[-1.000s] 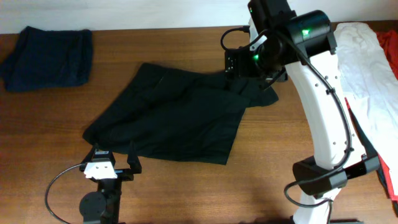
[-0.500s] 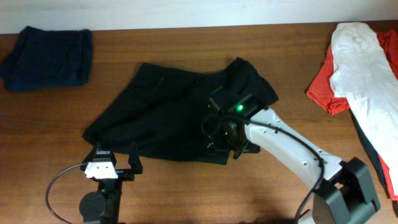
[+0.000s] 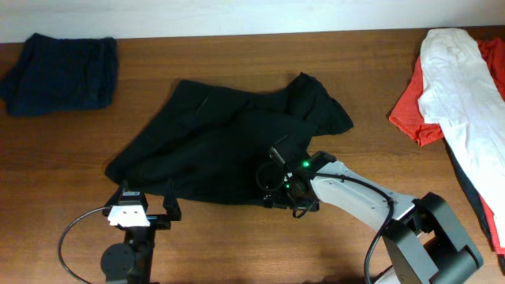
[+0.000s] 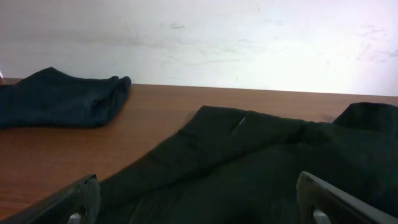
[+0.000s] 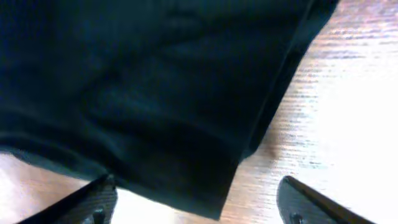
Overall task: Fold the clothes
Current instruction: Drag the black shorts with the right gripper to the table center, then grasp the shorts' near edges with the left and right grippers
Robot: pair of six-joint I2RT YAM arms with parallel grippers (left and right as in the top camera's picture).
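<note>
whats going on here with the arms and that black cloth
Two robot arms are working on folding the black garment, which lies spread and wrinkled on the wooden table. The right gripper is open, low over the garment's near-right corner and gripping nothing. The left gripper sits open by the near-left edge. No neat fold shows.

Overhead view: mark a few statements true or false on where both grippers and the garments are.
The right gripper is open at a near corner of the black garment. True.
The left gripper is shut on that garment. False: it is open, gripping nothing.
The navy garment lies on the black one. False: it lies apart, at the far left of the table.
The white garment lies over the red garment. True.
</note>
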